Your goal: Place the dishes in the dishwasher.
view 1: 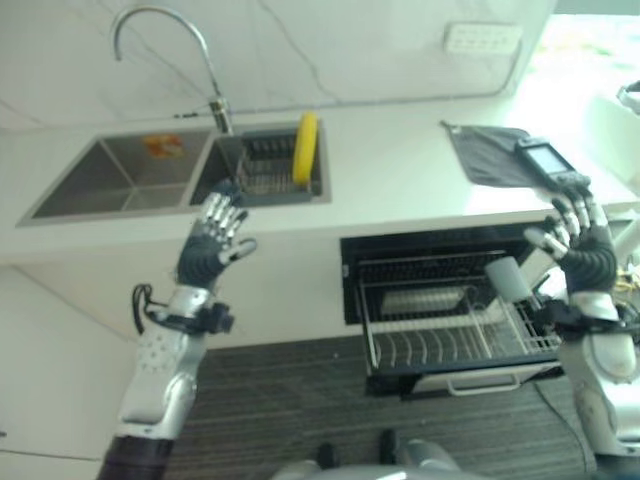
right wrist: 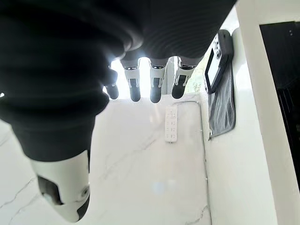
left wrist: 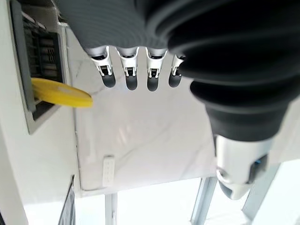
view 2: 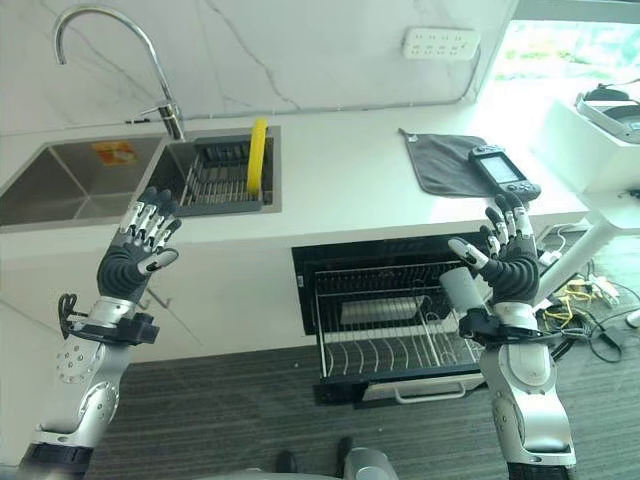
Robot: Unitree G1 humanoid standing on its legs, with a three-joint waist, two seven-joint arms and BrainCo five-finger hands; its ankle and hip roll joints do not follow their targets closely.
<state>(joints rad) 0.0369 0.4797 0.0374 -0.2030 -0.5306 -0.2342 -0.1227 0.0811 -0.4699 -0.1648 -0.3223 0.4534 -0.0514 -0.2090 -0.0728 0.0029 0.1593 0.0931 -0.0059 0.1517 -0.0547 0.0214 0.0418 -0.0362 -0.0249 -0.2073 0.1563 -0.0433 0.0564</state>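
Curved chrome faucet (view 2: 100, 55) at the back edge of the double sink (view 2: 70, 185), near the worktop's left end. Grey cloth (view 2: 440, 160) spread toward the right end of the white worktop (view 2: 340, 170), dark handheld device with a screen (view 2: 503, 170) lying on the cloth's right edge. White power strip (view 2: 440, 42) on the marble wall above

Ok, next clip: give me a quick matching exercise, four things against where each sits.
Things:
1. yellow plate
2. grey cloth
3. left hand
4. dishwasher rack

Places:
A. flat on the counter, under a handheld device
B. pulled out below the counter
C. on edge in the sink's drying rack
D. raised, fingers open, in front of the sink

Pairs: 1-C, 2-A, 3-D, 4-B
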